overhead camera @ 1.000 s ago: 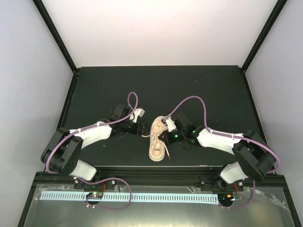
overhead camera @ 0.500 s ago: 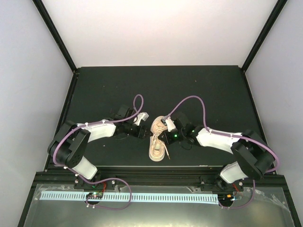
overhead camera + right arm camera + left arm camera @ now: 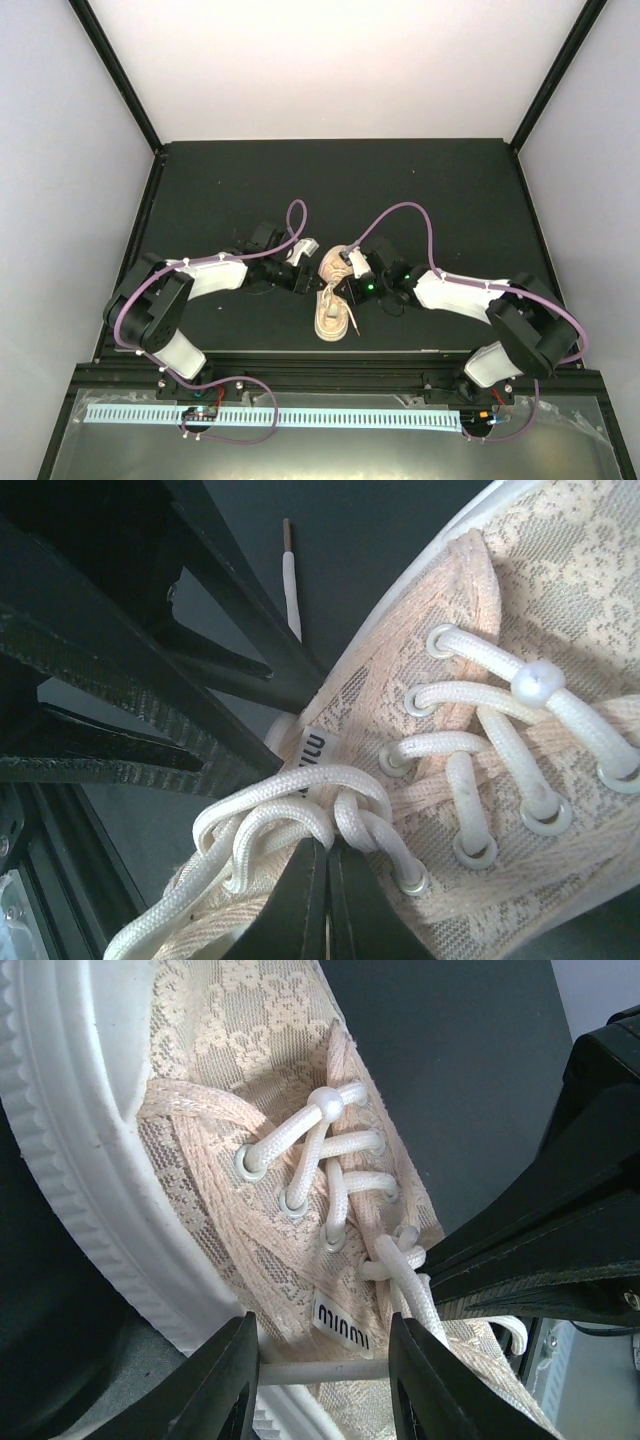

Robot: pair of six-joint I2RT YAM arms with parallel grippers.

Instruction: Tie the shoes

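1. Sneaker lies on the table, close to the near edge and about midway between left and right. Its length runs near to far. The two grippers meet over its far part, one on each side.
2. Its laces are threaded through the eyelets and gathered into a crossing with loose loops beside the tongue label. No finished bow is visible. One loose lace end rests on the table beside the sneaker.
3. The right gripper is closed tight, with its tips set directly under the gathered loops. It cannot be told whether a strand is nipped between the fingers. In the inspector's judgement, it is placed there to steady the crossing while the other arm works.
4. The left gripper has its jaws partly apart with a narrow gap, and sits low against the left side of the sneaker just below the tongue label. One strand runs across the gap from finger to finger, lying along it and not pinched. The placement suggests this strand is the one to be taken.
5. The left tool comes at the sneaker from the left and the right tool from the right. They are so near each other that each one's black body fills a corner of the other's wrist view. Crowding at the knot is judged the main risk.
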